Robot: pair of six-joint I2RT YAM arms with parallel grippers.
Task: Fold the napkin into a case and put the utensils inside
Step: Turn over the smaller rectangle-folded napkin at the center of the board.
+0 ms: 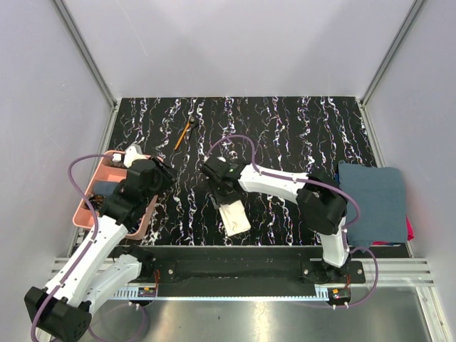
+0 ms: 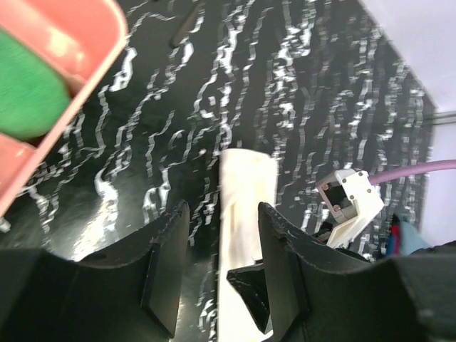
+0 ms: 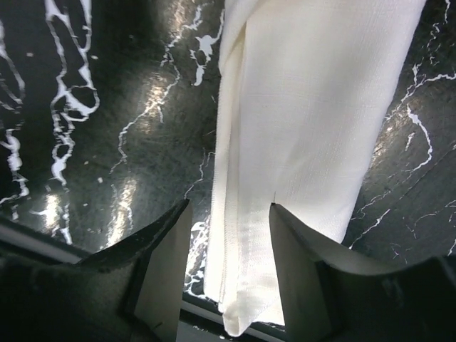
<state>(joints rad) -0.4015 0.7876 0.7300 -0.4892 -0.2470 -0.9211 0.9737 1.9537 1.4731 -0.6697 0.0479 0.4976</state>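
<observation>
The cream napkin lies folded into a narrow strip, the case, near the table's front edge. My right gripper hovers just behind it. In the right wrist view its fingers stand open over the strip's layered left edge, holding nothing. My left gripper is off to the left by the tray, open and empty, with the strip seen past its fingers. An orange-handled utensil with a black end lies far back, left of centre.
A pink compartment tray sits at the left edge, with a green item inside. A dark blue-grey towel lies at the right. The right arm's white link shows beside the strip. The table is black marbled.
</observation>
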